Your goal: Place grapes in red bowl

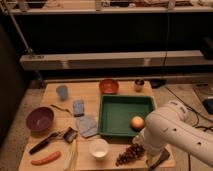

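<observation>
The grapes [130,154], a dark purple-brown bunch, lie on the wooden table near its front edge, right of the white bowl [98,148]. The red bowl [108,86] stands empty at the back of the table, behind the green tray [125,98]. My white arm [172,132] reaches in from the right over the table's front right corner. My gripper [144,145] is at its lower end, just right of and above the grapes, mostly hidden by the arm.
A yellow-orange fruit [137,122] sits in the green tray. A purple bowl [40,118], blue cup [62,91], blue sponge [78,107], grey cloth [88,125], knife [40,145] and carrot [46,159] are on the left. A dark flat object [159,159] lies at the front right corner.
</observation>
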`<state>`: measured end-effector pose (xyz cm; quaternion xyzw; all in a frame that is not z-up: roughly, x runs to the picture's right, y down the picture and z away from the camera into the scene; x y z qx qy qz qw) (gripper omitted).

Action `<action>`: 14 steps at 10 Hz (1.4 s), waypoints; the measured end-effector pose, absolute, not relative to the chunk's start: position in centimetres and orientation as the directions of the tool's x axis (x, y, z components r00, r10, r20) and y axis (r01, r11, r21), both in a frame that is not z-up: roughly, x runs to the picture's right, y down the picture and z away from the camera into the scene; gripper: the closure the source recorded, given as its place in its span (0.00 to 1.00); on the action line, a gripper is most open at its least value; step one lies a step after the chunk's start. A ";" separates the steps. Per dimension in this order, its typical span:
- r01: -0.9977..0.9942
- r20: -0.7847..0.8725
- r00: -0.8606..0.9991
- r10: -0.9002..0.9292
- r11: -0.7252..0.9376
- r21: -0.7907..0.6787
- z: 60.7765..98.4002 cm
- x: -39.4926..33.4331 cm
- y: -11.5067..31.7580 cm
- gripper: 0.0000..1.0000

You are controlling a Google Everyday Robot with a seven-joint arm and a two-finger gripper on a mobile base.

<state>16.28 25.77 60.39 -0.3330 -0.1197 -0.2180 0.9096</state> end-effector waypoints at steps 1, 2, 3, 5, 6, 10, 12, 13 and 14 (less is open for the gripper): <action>0.474 0.362 0.877 -0.315 0.684 -0.555 60.4 16.3 25.8 0.35; 0.475 0.363 0.877 -0.315 0.684 -0.554 60.4 16.3 25.8 0.35; 0.479 0.368 0.875 -0.315 0.682 -0.552 60.4 16.2 25.8 0.35; 0.536 0.446 0.835 -0.323 0.663 -0.522 60.6 14.6 25.6 0.35; 0.556 0.478 0.818 -0.321 0.656 -0.510 60.8 13.7 25.6 0.35; 0.618 0.602 0.748 -0.279 0.623 -0.480 62.1 11.7 25.7 0.35; 0.623 0.599 0.748 -0.286 0.614 -0.485 62.8 11.5 26.0 0.35; 0.620 0.595 0.751 -0.286 0.614 -0.488 63.1 11.5 26.1 0.35; 0.612 0.585 0.759 -0.284 0.615 -0.496 63.6 11.8 26.3 0.35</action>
